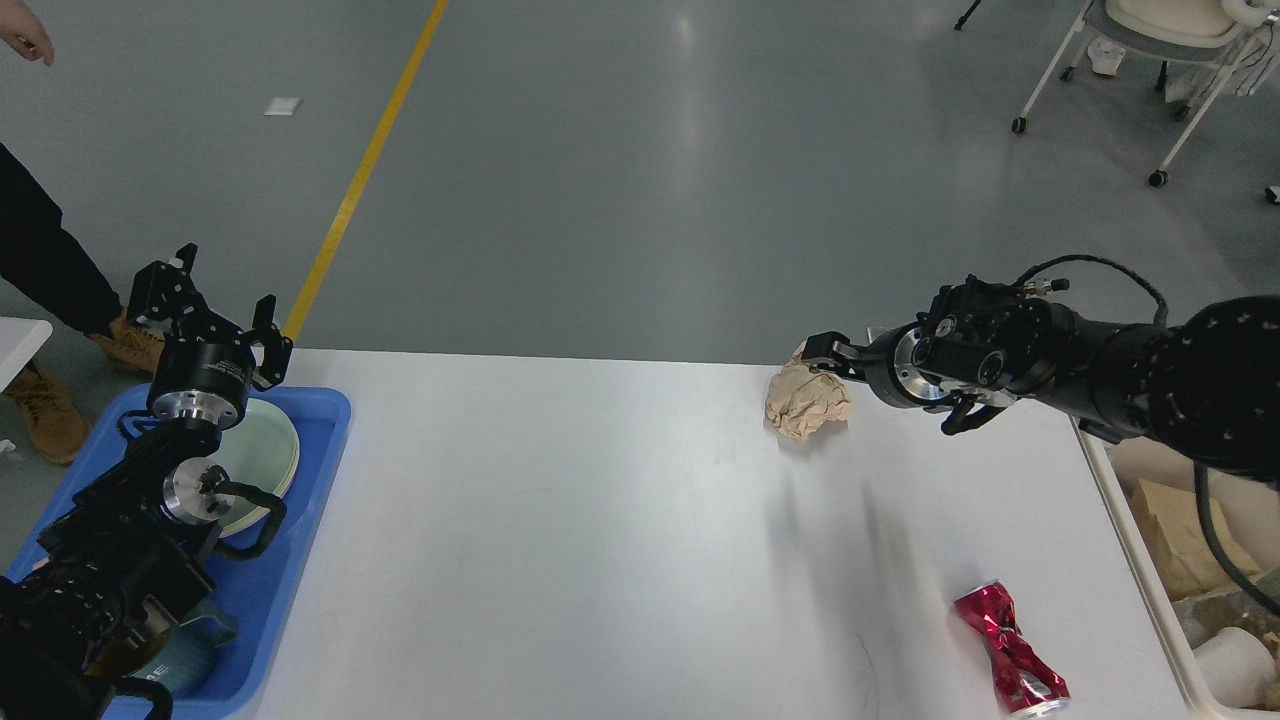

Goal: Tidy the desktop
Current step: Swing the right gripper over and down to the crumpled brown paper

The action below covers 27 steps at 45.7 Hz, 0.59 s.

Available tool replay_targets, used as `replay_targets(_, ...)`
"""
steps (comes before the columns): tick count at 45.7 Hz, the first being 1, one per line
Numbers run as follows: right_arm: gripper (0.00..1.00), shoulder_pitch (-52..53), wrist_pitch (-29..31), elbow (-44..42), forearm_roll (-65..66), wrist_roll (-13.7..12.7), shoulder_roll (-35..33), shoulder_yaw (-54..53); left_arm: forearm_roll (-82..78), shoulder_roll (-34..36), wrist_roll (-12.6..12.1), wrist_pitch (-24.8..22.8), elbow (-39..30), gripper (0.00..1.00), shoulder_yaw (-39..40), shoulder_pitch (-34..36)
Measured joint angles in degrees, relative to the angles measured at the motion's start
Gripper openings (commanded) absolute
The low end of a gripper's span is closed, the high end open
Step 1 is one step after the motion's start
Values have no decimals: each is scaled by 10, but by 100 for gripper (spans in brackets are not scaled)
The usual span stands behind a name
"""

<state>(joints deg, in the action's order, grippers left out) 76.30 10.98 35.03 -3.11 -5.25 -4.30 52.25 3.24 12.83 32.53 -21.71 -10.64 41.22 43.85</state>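
The white desktop (560, 520) fills the middle of the head view. A crumpled brown paper ball (806, 404) is near its far edge, right of centre. My right gripper (828, 362) reaches in from the right and its fingers are open near the ball's upper right side; I cannot tell whether the ball is touching the surface. A crushed red can (1010, 650) lies on the desktop at the front right. My left gripper (215, 300) is open and empty, raised over the blue tray (320, 430) at the left.
The blue tray holds pale green plates (262, 455) and a dark teal cup (185, 650). A cream-white bin (1135, 560) with paper scraps stands against the desktop's right edge. A person's legs (50, 290) stand at far left. A wheeled chair (1150, 60) is at the back right.
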Motion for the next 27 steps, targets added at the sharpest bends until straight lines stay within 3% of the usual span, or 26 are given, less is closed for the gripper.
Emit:
replay_targets(16, 100, -135, -10, -211, -2, 0, 82, -47, 0, 0, 0, 0, 0, 96, 0, 0)
replay_targets(27, 100, -180, -69, -256, -2, 1, 103, -51, 0, 0, 0, 0, 0, 96, 0, 0)
